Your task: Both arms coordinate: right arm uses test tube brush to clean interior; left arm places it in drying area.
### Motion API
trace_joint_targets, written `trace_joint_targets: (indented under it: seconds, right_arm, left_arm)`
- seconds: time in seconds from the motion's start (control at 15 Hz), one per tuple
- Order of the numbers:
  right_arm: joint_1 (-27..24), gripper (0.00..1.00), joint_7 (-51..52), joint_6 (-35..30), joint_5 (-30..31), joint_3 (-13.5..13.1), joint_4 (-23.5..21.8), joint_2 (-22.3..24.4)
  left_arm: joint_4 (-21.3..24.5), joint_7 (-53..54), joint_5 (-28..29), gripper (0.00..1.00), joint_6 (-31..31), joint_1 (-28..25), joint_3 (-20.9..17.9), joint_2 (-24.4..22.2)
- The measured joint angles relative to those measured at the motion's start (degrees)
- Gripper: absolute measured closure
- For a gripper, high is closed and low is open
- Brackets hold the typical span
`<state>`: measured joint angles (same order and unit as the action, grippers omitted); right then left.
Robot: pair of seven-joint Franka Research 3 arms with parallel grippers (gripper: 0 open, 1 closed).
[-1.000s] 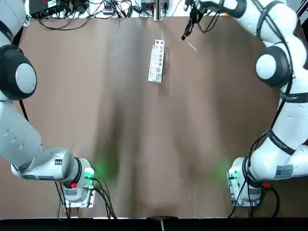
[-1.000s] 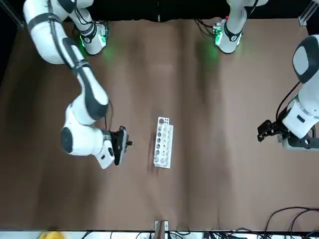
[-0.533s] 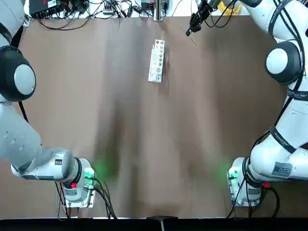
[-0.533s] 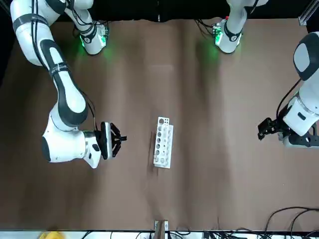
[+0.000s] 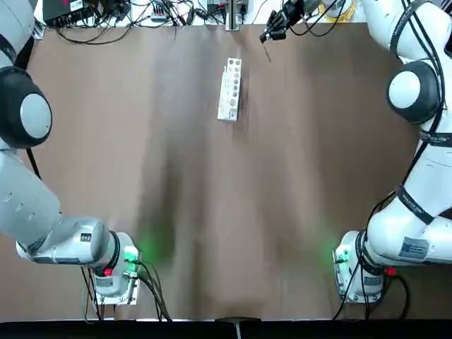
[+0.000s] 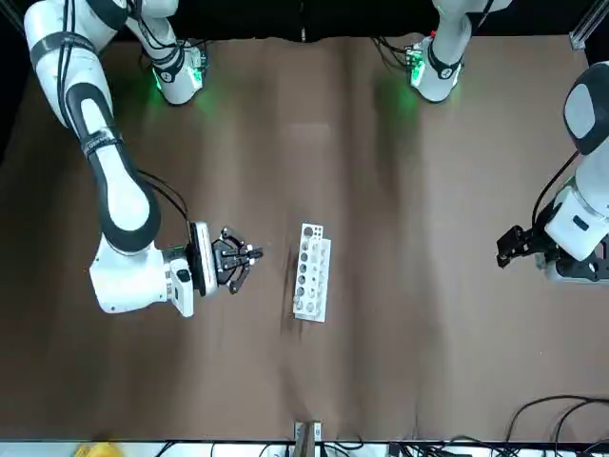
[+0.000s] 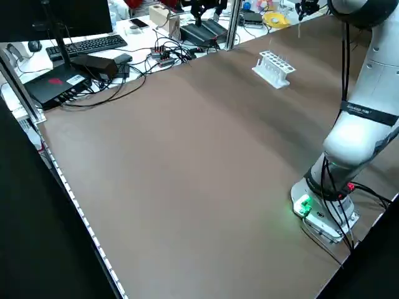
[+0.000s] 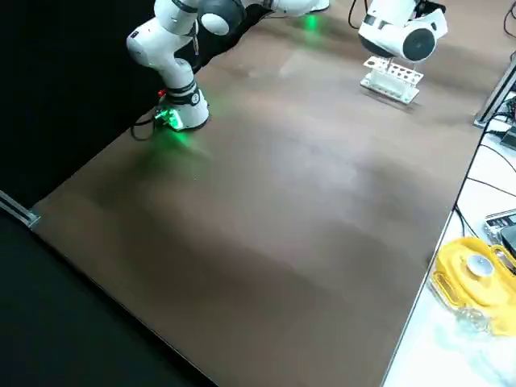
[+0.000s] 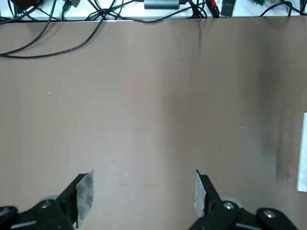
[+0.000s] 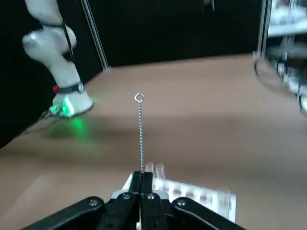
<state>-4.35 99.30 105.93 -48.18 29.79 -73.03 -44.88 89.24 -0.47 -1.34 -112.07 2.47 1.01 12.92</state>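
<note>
— Top view, from the left: where does each arm sit?
— Left arm (image 5: 28,162) is folded back at the table's left edge, its gripper (image 9: 142,191) spread wide over bare table, holding nothing. Rack (image 5: 229,89) stands mid-far. Right arm (image 5: 417,127) reaches to the far edge.
— And its gripper?
— Right gripper (image 10: 143,178) is pinched tight on the brush (image 10: 140,132), just right of the rack.

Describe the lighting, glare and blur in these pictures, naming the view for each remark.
Top view: green glow pools on the table beside both arm bases. Right side view: the background falls into darkness; a green spot lights the cloth near one base. Right wrist view: the right hand pinches the test tube brush, sharp against a soft, blurred rack. Left wrist view: even, flat light, the left hand open.
</note>
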Motion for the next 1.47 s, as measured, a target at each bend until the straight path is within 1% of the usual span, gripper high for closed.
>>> trace_joint_targets:
  seconds: [0.13,0.4,0.6,0.8,1.0,1.47]
  right_arm:
    - [0.97,0.98,4.94,1.73,-4.75,0.03,-0.02,-0.57]
    - [3.16,0.98,9.86,3.74,-16.04,0.04,-0.14,-2.25]
    - [4.21,0.98,12.08,6.26,-21.62,0.04,-0.14,-3.11]
    - [4.96,0.98,16.43,8.9,-26.92,0.04,-0.14,-3.9]
    - [5.61,0.98,18.69,11.25,-28.81,0.04,-0.05,-4.88]
    - [5.55,0.98,21.52,11.53,-29.42,-0.11,0.05,-5.5]
  left_arm:
    - [0.0,0.0,0.01,0.0,0.0,0.0,0.0,0.0]
    - [0.01,0.0,0.01,0.0,0.05,0.02,0.03,0.0]
    - [0.02,0.0,0.01,0.0,0.07,0.03,0.06,0.0]
    - [0.04,0.0,0.01,0.0,0.1,0.09,0.07,0.0]
    - [0.13,0.0,0.01,0.0,0.17,0.51,0.07,0.01]
    - [0.2,0.0,0.06,0.0,0.2,0.65,0.14,0.03]
